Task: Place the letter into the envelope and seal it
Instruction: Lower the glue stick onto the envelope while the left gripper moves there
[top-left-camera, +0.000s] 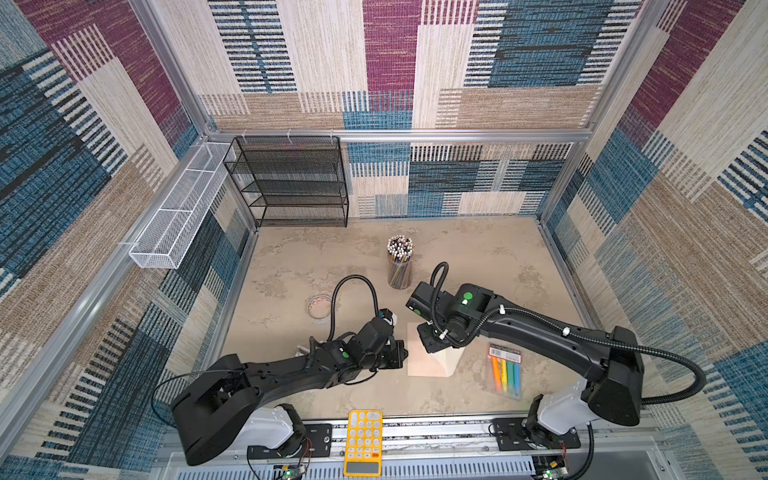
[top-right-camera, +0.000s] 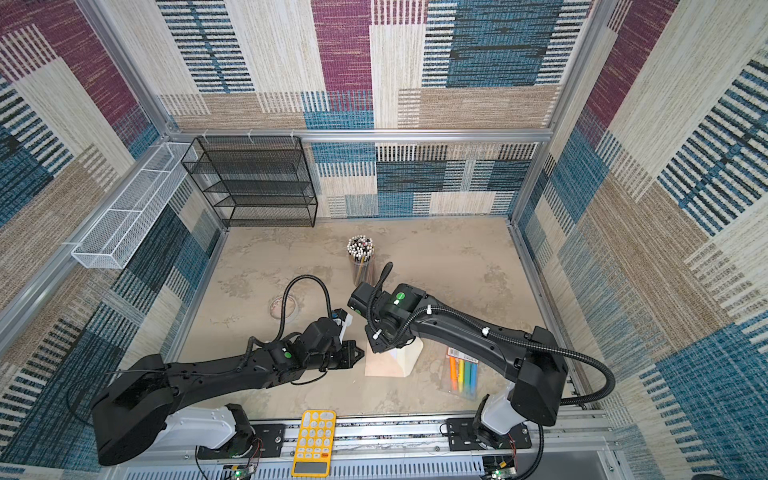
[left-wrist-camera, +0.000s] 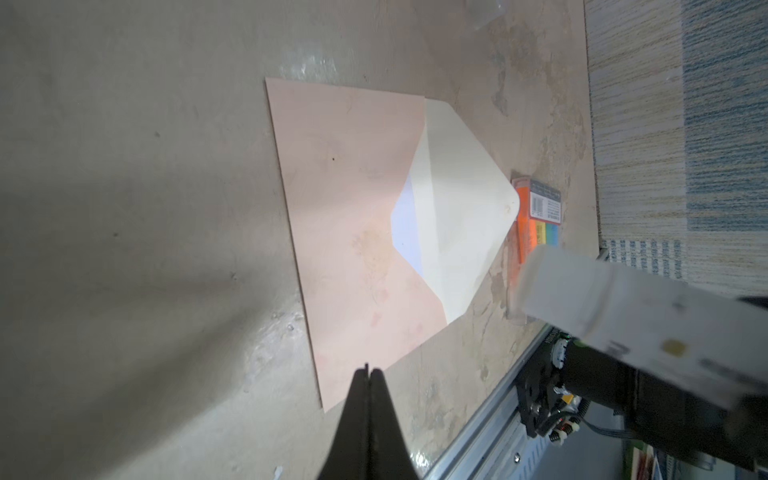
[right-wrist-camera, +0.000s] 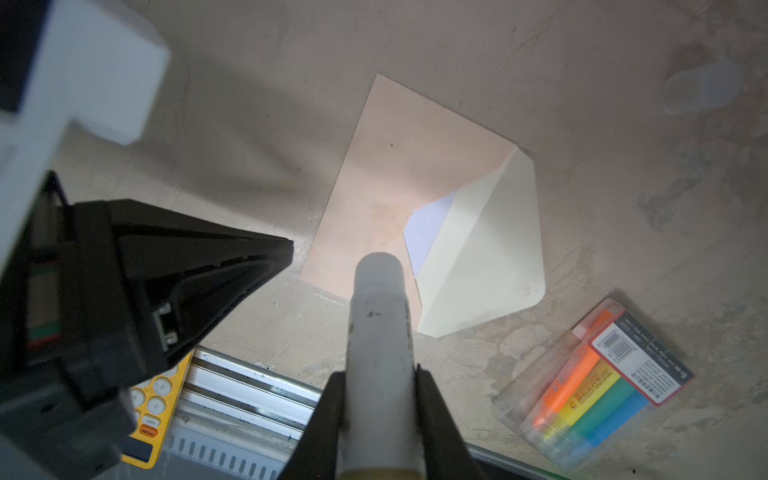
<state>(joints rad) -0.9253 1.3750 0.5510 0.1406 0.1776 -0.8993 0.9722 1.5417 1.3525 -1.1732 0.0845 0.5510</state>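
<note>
The peach-tan envelope (top-left-camera: 419, 361) (top-right-camera: 382, 365) (left-wrist-camera: 353, 208) (right-wrist-camera: 395, 187) lies flat on the table, its cream flap (left-wrist-camera: 461, 208) (right-wrist-camera: 486, 249) folded open. Only a pale lavender part of the letter (left-wrist-camera: 405, 226) (right-wrist-camera: 428, 226) shows at the envelope's mouth; the rest is inside. My left gripper (top-left-camera: 403, 353) (top-right-camera: 361, 353) (left-wrist-camera: 367, 370) is shut and empty, its tip just above the envelope's edge opposite the flap. Above the envelope, my right gripper (top-left-camera: 430, 349) (right-wrist-camera: 379, 372) is shut on a white glue stick (right-wrist-camera: 380, 332) (left-wrist-camera: 582, 291) that points down at the envelope.
A pack of coloured highlighters (top-left-camera: 505, 372) (right-wrist-camera: 598, 386) lies right of the envelope. A yellow calculator (top-left-camera: 363, 440) sits on the front rail. A pencil cup (top-left-camera: 400, 266) and a clear round dish (top-left-camera: 319, 306) stand farther back. A black mesh shelf (top-left-camera: 291, 183) is in the back left corner.
</note>
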